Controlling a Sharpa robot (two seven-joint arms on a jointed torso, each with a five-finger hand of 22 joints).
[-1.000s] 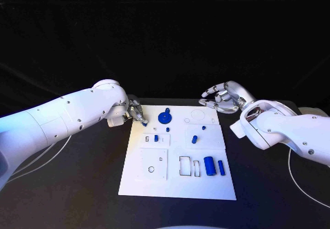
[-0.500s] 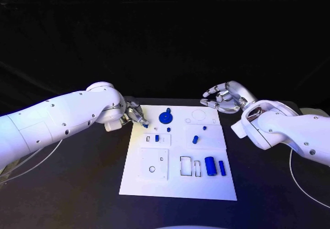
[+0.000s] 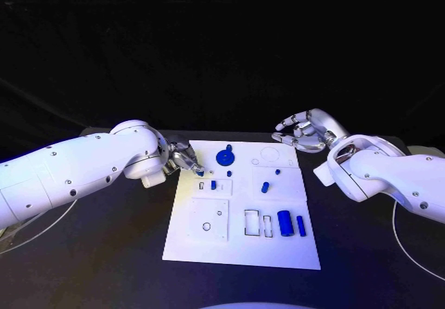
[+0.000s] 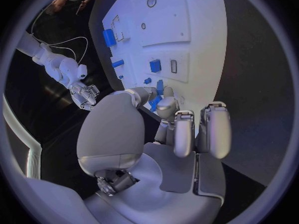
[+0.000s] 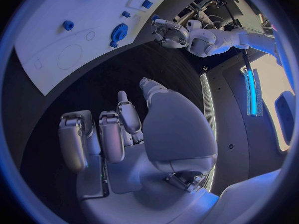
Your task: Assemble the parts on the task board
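The white task board lies in the middle of the table. My left hand hovers at the board's far left edge and pinches a small blue piece between thumb and a finger; the left wrist view shows this blue piece at the fingertips above the board. A blue round part sits just right of it. Several blue parts lie on the board, among them a peg and a thick cylinder. My right hand hangs beyond the far right corner, fingers curled, holding nothing.
White cables loop on the black table on both sides of the board. Empty cut-outs sit beside the thick cylinder. The right wrist view shows the board and my left hand across it.
My left hand has crept slightly toward the board with the blue piece still pinched, and it has risen a little. The right hand has stayed put.
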